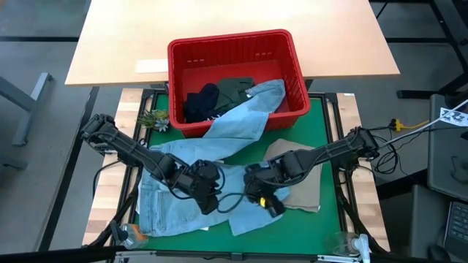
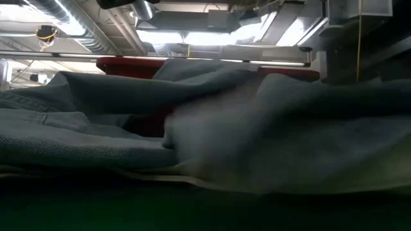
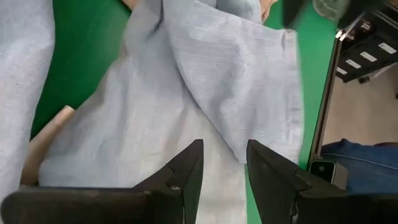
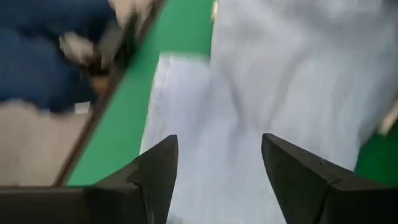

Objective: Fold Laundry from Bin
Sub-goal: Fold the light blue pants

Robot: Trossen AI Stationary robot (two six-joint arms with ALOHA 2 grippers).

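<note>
The red bin (image 1: 232, 45) stands at the far middle of the green mat (image 1: 329, 124), with dark navy (image 1: 199, 102) and olive (image 1: 235, 88) laundry inside. Light blue jeans (image 1: 245, 120) hang over the bin's near rim and spread across the mat (image 3: 155, 118) (image 4: 280, 93) toward its near left; in the low view the jeans (image 2: 192, 109) hide most of the bin (image 2: 128, 64). A beige cloth (image 1: 303, 191) lies flat on the near right. My left gripper (image 1: 212, 203) (image 3: 224, 168) and my right gripper (image 1: 269, 207) (image 4: 219, 168) both hover open above the jeans.
A small green plant (image 1: 152, 118) sits left of the bin. A clear object (image 1: 344, 242) stands at the near right corner and another small thing (image 1: 131, 234) at the near left. A black frame (image 1: 344, 183) edges the mat. A pale wooden table (image 1: 219, 18) lies beyond the bin.
</note>
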